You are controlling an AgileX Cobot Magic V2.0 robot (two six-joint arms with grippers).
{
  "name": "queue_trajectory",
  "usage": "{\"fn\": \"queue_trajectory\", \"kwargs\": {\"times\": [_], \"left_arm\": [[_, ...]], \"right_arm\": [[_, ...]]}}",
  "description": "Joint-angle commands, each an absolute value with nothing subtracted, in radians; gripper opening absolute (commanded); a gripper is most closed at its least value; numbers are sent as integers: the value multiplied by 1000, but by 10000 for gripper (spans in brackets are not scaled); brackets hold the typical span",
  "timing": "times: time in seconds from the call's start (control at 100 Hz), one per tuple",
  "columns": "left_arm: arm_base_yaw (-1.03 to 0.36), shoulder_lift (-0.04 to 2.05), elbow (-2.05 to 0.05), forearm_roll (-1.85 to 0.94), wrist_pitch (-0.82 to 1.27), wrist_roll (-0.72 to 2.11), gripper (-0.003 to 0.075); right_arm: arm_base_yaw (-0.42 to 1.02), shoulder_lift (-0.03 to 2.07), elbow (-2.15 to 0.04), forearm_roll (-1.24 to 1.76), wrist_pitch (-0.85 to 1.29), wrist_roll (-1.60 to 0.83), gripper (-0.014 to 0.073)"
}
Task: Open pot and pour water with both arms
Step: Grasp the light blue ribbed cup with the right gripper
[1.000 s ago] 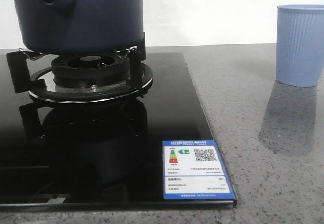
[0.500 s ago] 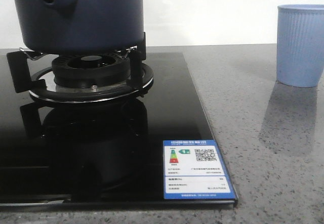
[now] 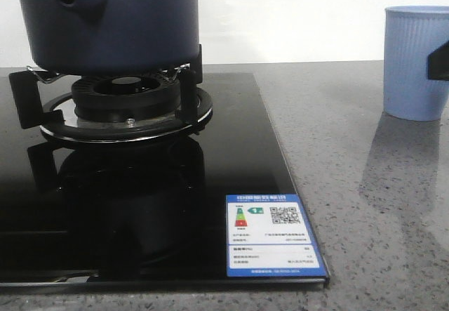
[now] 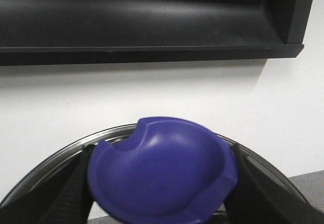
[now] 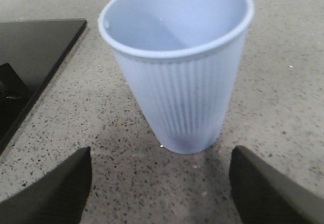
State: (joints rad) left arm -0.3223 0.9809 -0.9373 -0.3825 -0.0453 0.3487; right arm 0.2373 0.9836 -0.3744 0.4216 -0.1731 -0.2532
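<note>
The dark navy-blue pot (image 3: 112, 20) stands on the gas burner (image 3: 126, 104) at the far left; its top is cut off by the front view. In the left wrist view my left gripper (image 4: 162, 196) is shut on the lid's blue knob (image 4: 162, 176), with a finger against each side. The lid's metal rim (image 4: 61, 155) curves behind the knob. The light-blue ribbed cup (image 3: 416, 62) stands upright on the counter at the right. My right gripper (image 5: 161, 183) is open and empty, just short of the cup (image 5: 177, 62). One dark finger (image 3: 439, 61) shows at the cup's right side.
The black glass hob (image 3: 140, 206) covers the left, with a blue and white energy label (image 3: 273, 235) at its front right corner. The grey speckled counter (image 3: 351, 184) lies between the hob and the cup. A black shelf (image 4: 152, 21) hangs on the white wall behind.
A dark finger of my right gripper has come into the front view at the right edge, beside the cup. The pot and the cup have not moved.
</note>
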Motion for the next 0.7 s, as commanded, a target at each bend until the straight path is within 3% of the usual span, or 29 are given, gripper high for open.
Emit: {"fn": "queue_trajectory", "kwargs": {"times": [0.0, 0.69], "left_arm": [[-318, 960, -974, -379, -147, 349, 356], [-318, 960, -974, -379, -147, 349, 356]], "right_arm": [[253, 1015, -420, 418, -293, -263, 530], [251, 1288, -483, 403, -546, -263, 530]]}}
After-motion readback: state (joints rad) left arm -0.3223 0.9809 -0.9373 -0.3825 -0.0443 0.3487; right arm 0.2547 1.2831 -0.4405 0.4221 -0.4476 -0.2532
